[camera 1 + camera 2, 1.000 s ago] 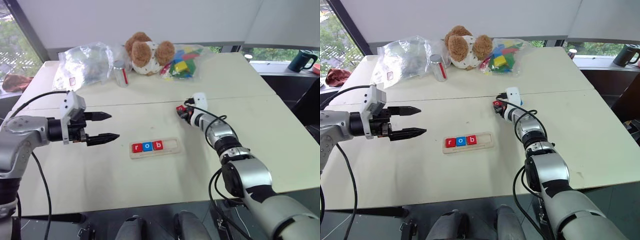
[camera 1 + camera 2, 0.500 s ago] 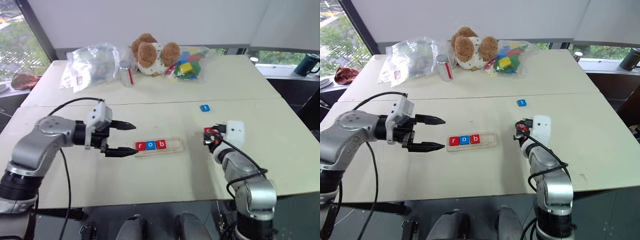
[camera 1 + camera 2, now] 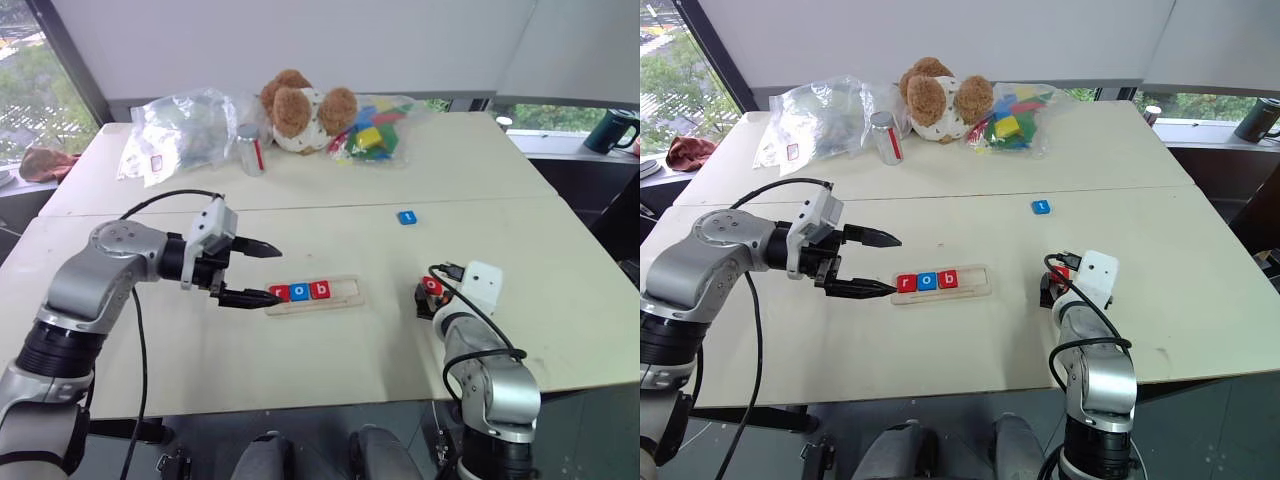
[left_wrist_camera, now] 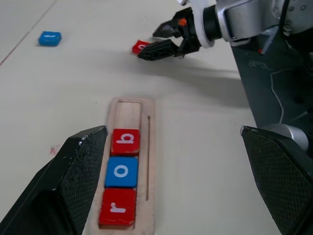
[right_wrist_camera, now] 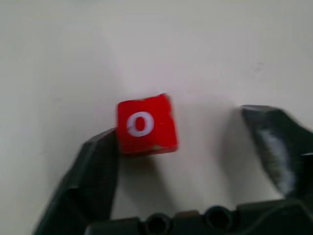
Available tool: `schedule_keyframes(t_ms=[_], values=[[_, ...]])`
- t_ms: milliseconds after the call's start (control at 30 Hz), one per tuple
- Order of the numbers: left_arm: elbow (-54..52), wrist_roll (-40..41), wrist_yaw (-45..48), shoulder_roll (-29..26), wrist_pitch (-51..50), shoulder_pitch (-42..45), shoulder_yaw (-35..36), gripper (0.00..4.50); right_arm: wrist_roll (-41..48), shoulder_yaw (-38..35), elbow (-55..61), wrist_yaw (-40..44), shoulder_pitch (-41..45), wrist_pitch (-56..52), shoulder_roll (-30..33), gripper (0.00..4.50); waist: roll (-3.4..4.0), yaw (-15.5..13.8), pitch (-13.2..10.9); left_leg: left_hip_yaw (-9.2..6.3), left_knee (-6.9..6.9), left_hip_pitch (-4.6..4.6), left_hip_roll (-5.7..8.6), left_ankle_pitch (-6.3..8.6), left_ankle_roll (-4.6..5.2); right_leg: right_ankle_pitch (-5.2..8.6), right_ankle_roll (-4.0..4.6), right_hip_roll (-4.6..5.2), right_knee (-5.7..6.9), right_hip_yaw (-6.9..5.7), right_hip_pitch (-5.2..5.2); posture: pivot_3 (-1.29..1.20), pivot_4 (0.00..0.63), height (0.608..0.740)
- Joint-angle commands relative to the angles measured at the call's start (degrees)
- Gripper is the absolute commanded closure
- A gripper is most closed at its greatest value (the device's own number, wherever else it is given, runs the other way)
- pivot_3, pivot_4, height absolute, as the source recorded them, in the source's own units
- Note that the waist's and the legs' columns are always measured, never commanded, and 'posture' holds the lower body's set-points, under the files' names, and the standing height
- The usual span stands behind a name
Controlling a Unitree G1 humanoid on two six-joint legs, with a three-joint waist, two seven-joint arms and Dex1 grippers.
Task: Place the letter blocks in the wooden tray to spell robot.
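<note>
Pale table: tray at centre holds r, o, b. Your right gripper released red o block; blue t block upper right awaits. Left gripper spread wide, empty.

Letter blocks: five in total. Three sit in the tray: red "r", blue "o", red "b". Two lie loose on the table: one red "o" and one blue block, letter unreadable. By colour: three red, two blue.

Trays: one.
Teddy bears: one.
Cans: one.
Clear plastic bags: two, one with unclear contents, one with multicoloured blocks.
Mugs: one.
</note>
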State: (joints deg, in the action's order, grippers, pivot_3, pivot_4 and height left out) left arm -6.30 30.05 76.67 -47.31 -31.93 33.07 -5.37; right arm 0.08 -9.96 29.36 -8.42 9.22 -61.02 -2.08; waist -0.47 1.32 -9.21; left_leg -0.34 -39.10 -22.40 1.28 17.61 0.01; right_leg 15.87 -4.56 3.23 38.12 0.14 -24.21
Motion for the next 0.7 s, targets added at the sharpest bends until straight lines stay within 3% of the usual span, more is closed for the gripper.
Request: schedule_keyframes(t_ms=[33,167,267,367,467,567,700], values=[[-0.5,-0.6,1.3,-1.8,1.1,0.1,1.0,0.0,1.2,0.9,3.6,4.3,1.3,0.0,4.6,0.03,0.02,0.0,0.0,0.0,0.0,0.0,-0.01,0.0,0.0,0.0,0.0,-0.01,0.01,0.0,-0.01,0.0,0.15,0.74],[-0.5,-0.9,2.8,-2.6,1.5,0.2,1.0,0.0,5.9,-1.1,0.6,18.4,7.7,9.5,18.8,0.03,0.15,-0.2,-0.1,0.08,0.0,-0.05,0.06,0.01,0.02,0.0,0.0,-0.01,-0.03,-0.01,-0.06,0.0,0.15,0.74],[-1.6,-1.2,5.1,-4.4,1.6,0.0,0.5,0.0,13.4,-1.9,-12.1,40.2,11.4,19.1,31.6,0.03,0.11,-0.2,-0.1,0.06,0.0,-0.03,0.01,0.04,0.07,0.0,-0.01,-0.05,-0.11,-0.08,0.04,0.0,0.15,0.74],[-1.1,-2.8,6.5,-6.5,3.3,-0.2,0.5,0.0,14.5,2.8,-26.3,60.8,12.5,32.4,43.1,0.03,0.09,-0.7,-0.1,-0.02,0.05,-0.02,-0.06,0.11,0.19,0.01,-0.01,-0.19,-0.31,-0.15,0.18,0.0,0.15,0.74],[-0.6,-2.6,5.8,-7.3,3.0,0.1,1.9,0.0,14.3,5.2,-40.1,71.2,16.7,42.0,46.7,0.03,0.08,-0.5,-0.1,0.01,0.04,-0.04,-0.1,0.19,0.33,0.01,-0.01,-0.23,-0.48,-0.11,0.24,0.0,0.15,0.74],[-2.4,-1.6,4.2,-8.4,1.5,-1.5,3.9,0.0,10.9,7.6,-54.4,74.9,22.3,51.3,47.7,0.03,0.09,0.2,-0.2,0.17,-0.02,-0.01,-0.1,0.19,0.33,0.0,-0.03,-0.07,-0.43,0.02,0.22,0.0,0.15,0.74],[-5.1,-0.3,3.0,-10.3,-0.7,-5.1,6.5,0.0,7.8,11.1,-63.8,81.0,24.4,60.0,48.4,0.03,0.1,-0.2,-0.2,0.13,0.02,-0.01,-0.13,0.19,0.32,0.0,-0.02,-0.04,-0.4,0.02,0.17,0.0,0.15,0.74]])
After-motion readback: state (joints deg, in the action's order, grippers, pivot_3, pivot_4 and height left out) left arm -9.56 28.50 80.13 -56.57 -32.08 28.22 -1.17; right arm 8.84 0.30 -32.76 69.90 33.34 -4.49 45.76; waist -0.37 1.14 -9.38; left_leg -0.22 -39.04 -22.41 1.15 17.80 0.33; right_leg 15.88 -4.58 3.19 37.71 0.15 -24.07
